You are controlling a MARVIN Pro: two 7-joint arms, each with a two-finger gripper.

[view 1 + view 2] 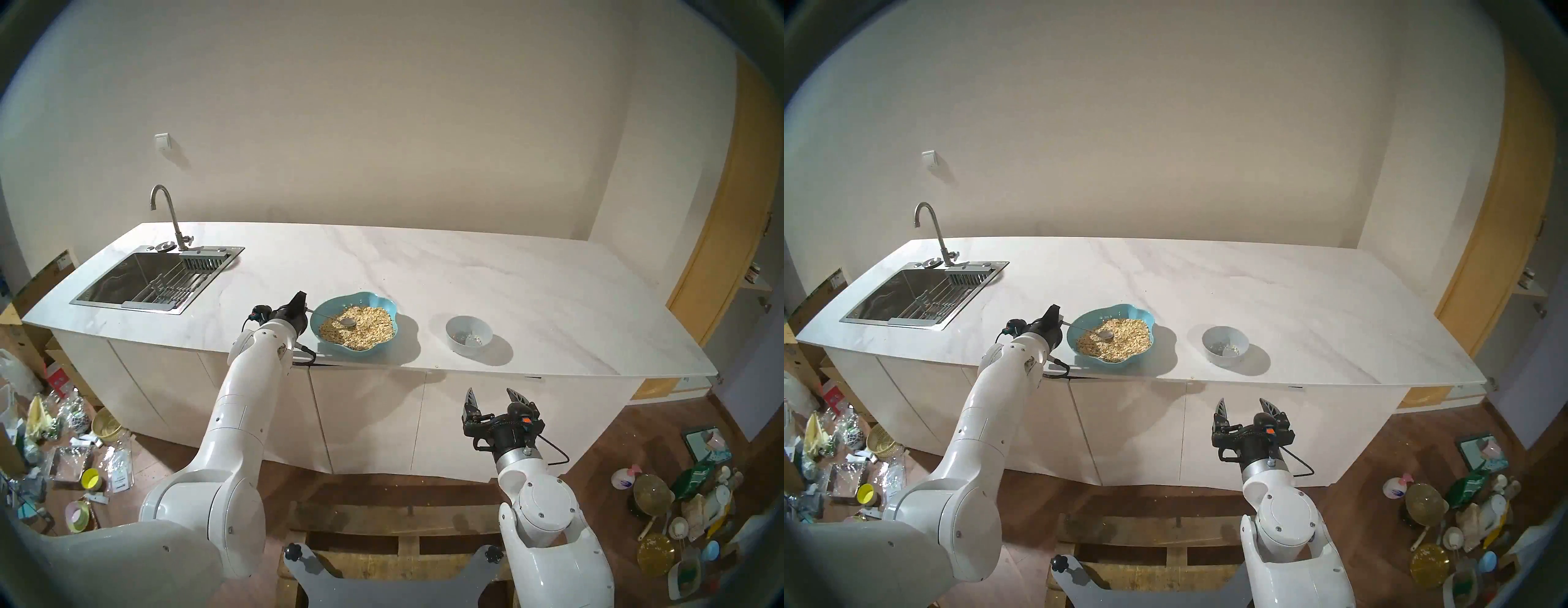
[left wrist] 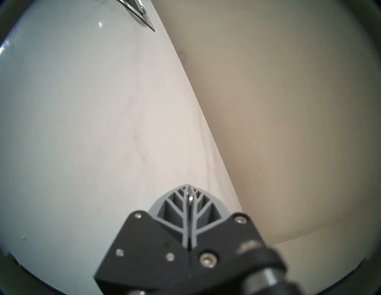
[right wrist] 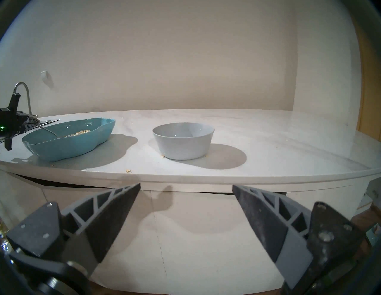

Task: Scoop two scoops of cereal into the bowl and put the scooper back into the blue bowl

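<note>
Counter point(image 1: 466, 271) with sink point(image 1: 140, 280) at left; big bowl point(image 1: 326, 312) at centre holding cereal point(image 1: 369, 327) and spoon point(image 1: 348, 322); small bowl point(image 1: 469, 335) to its right, apart.

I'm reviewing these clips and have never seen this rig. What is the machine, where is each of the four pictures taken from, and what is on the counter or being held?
It is a robot with two white arms. Two near-identical pictures come from its head; the others from a camera on each wrist. On the counter stand a blue bowl of cereal and a small grey-white bowl, beside a sink. The left gripper, jaws closed, grips the handle of a spoon resting in the cereal. The right gripper hangs open before the counter, holding nothing.
</note>
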